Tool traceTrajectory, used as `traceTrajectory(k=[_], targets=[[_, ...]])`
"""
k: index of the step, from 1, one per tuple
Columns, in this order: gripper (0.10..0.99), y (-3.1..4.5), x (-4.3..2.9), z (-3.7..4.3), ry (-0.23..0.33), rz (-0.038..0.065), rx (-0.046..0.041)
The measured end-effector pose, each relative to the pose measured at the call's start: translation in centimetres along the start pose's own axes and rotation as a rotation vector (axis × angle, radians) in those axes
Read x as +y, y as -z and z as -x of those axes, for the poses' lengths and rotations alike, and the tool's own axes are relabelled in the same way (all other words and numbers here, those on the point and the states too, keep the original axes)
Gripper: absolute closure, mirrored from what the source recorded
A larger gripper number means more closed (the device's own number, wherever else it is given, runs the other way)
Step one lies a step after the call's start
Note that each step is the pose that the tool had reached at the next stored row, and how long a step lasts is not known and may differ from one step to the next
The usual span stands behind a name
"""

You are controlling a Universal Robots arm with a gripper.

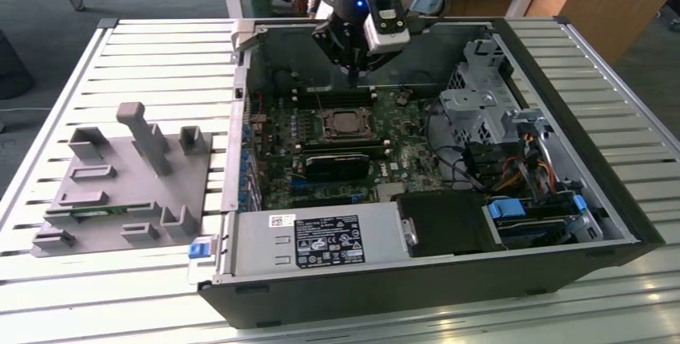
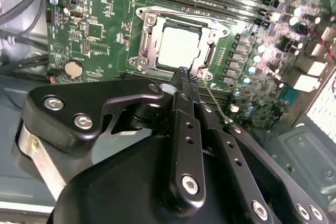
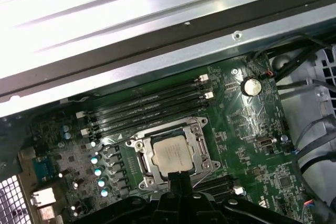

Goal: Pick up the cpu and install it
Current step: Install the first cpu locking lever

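CPU [image 3: 170, 156] seated in its metal-framed socket [image 2: 178, 45], mid-board on the green motherboard [image 1: 318, 141]; square, silver-grey top, one unit. Tool [image 2: 184, 80] empty, black fingers pressed together, tip poised just above the socket's edge in the second wrist view. Four dark memory slots [image 3: 152, 103] run beside the socket. One open black PC case [image 1: 595, 201] on the slatted bench [image 1: 159, 65]; grey fixture tray [image 1: 117, 193] centre-left of the exterior view. Black label on power supply [image 1: 318, 240], print unreadable.

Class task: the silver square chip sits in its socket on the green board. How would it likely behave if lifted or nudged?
The chip looks thin, flat and rigid, so probably stiff and light. Its smooth metal top may be slippery to pinch. Lying flat inside the socket frame, it should not roll or tip.
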State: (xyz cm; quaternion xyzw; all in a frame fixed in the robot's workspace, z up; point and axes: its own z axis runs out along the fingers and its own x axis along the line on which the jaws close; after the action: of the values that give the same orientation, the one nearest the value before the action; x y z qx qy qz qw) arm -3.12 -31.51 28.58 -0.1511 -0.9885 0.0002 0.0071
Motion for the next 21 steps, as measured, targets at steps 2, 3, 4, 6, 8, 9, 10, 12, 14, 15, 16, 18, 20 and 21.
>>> traceTrajectory(k=[2,3,4,6,8,9,10,12,14,15,16,18,20,21], targets=[[0.98,0.0,0.0,0.0,0.023,0.0,-0.0001],[0.98,-0.01,0.0,0.0,0.036,-0.001,-0.0001],[0.98,-0.01,0.0,0.0,0.047,-0.001,-0.0001],[0.98,-0.01,0.0,0.0,0.071,-0.001,-0.0002],[0.98,-0.01,0.0,0.0,0.099,-0.001,-0.0003],[0.98,-0.01,0.0,0.0,0.114,-0.002,-0.0003],[0.98,-0.02,0.0,0.0,0.131,-0.002,-0.0003],[0.98,-0.03,0.0,0.0,0.167,-0.002,-0.0004],[0.98,-0.05,0.0,0.0,0.205,-0.003,-0.0005],[0.98,-0.07,0.0,0.0,0.223,-0.003,-0.0006],[0.98,-0.09,0.0,0.0,0.241,-0.003,-0.0006],[0.98,-0.1,0.0,0.0,0.27,-0.004,-0.0011],[0.98,-0.12,0.0,0.0,0.287,-0.004,-0.0022],[0.98,-0.14,-0.01,-0.05,0.289,-0.003,-0.0036]])
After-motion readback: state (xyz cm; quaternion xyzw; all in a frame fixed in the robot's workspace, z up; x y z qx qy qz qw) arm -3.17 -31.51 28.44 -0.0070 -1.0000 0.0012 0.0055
